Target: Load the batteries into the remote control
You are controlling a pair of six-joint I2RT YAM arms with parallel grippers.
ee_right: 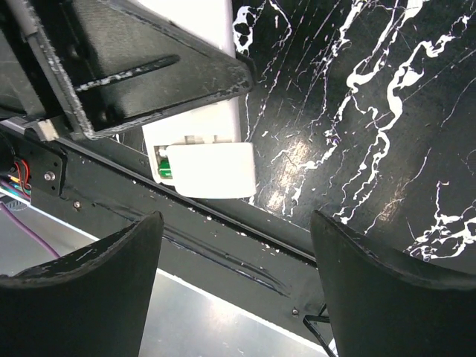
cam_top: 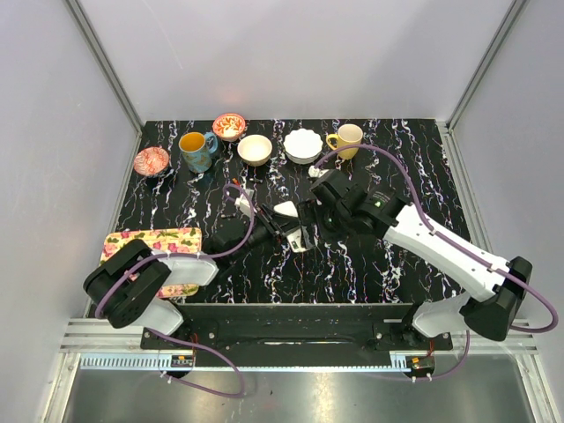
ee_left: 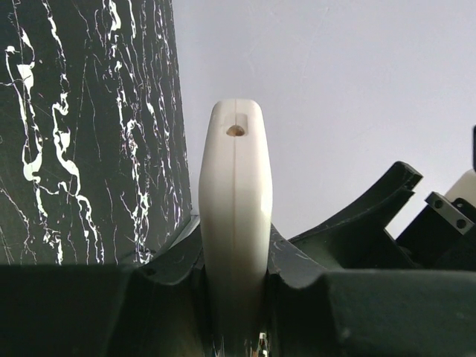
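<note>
Above black worktop [cam_top: 352,264], the left tool [ee_left: 234,294] is clamped on the remote [ee_left: 232,201], at eleven o'clock of the wide-open, empty right tool [ee_right: 238,290], which should press the loose cover [ee_right: 216,169] squarely over the battery [ee_right: 161,165].

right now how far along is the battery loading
Done: a green battery sits in the remote. In hand: the left jaws clamp the remote; the right jaws stand open and empty nearby. Left: the cover looks only partly on, so it likely needs closing. A second battery cannot be seen.
</note>
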